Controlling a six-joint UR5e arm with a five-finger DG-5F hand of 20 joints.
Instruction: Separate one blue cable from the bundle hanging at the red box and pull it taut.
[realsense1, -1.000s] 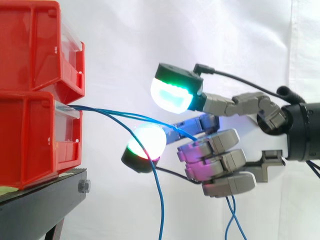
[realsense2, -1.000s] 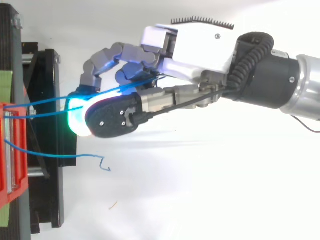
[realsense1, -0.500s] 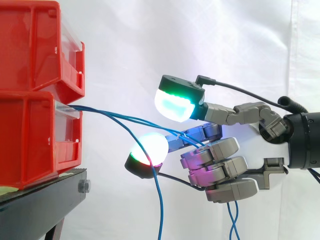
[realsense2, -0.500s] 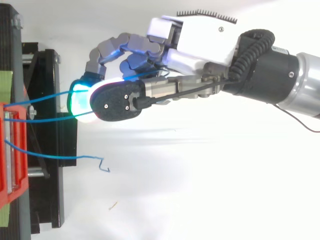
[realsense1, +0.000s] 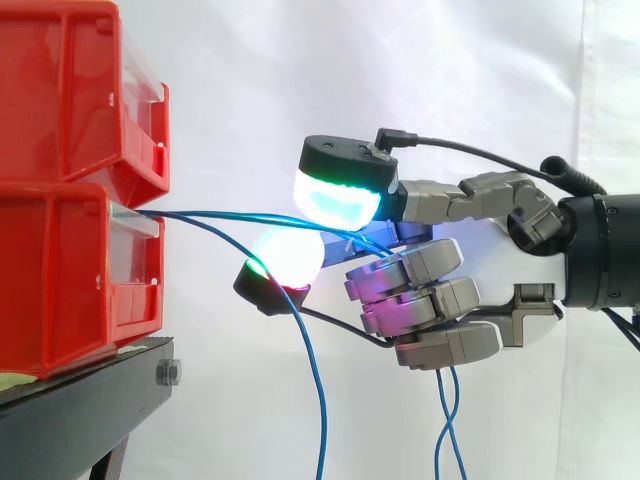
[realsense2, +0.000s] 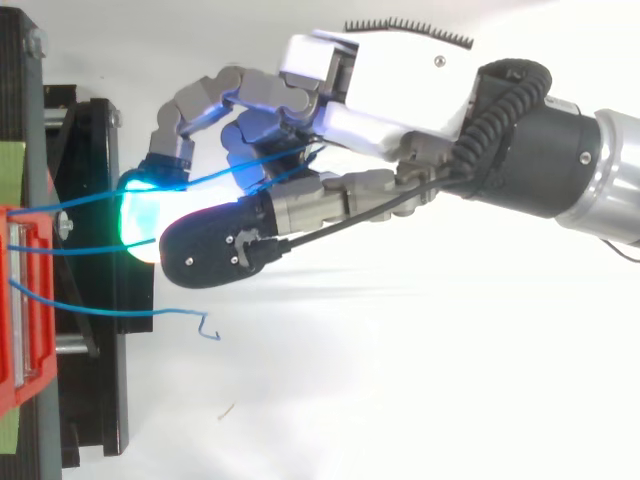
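Red bins (realsense1: 70, 150): two, stacked, at the left edge of the side view, open fronts facing right. In the top view one red bin (realsense2: 22, 300) lies along the left edge.

Black stand (realsense1: 85, 400): under the bins, lower left of the side view.

Blue cables (realsense1: 185, 216): a bundle leaving the front lip of the lower bin, left of centre, and fanning out to the right.

Upper strands (realsense1: 240, 214): two strands running almost level and nearly straight from the bin lip to the hand, close together. In the top view they cross from the left edge towards centre and spread slightly apart.

Third strand (realsense1: 321, 400): slack. It curves down from the bin lip, passes in front of the lower pad and drops out of the bottom edge of the side view. In the top view it (realsense2: 110, 316) lies in the lower left, apart from the hand, and ends in a small hook.

Hand (realsense2: 400, 80): centre of both views, well clear of the bins. Its fingers (realsense1: 420, 300) are curled into the palm. The upper pad (realsense1: 338, 198), glowing green and cyan, sits just above the lower pad (realsense1: 288, 255), glowing white. The upper strands pass between the two pads and into the curled fingers, so the hand is closed around them.

Cable tails (realsense1: 445, 430): blue, hanging below the curled fingers to the bottom edge.

Arm (realsense2: 560, 160): enters from the right edge.

White curtain (realsense1: 400, 80): backdrop.
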